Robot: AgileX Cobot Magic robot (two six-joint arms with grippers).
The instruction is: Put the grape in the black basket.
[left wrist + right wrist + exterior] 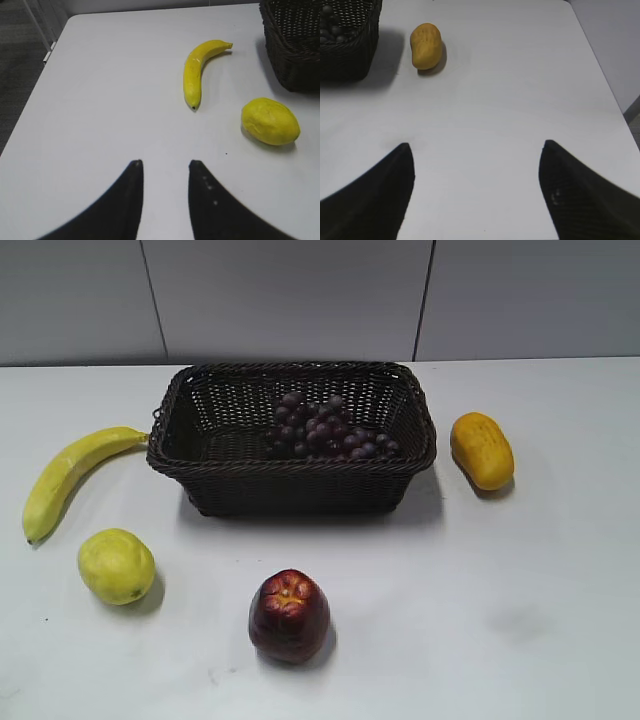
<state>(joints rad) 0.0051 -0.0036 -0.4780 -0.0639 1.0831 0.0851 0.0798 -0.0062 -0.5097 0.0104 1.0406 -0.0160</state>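
Observation:
The grape (325,429), a long bunch of dark purple-red grapes, lies inside the black basket (200,465), toward its right half. A few grapes show in the right wrist view (329,27) at the basket's corner (350,55). The basket's corner also shows in the left wrist view (295,45). My left gripper (165,162) is open and empty over bare table, away from the basket. My right gripper (476,145) is wide open and empty over bare table. Neither gripper shows in the exterior view.
A banana (65,475) and a yellow-green fruit (116,565) lie left of the basket. A dark red apple (289,615) sits in front of it. An orange fruit (481,450) lies to its right. The table's edges show in both wrist views.

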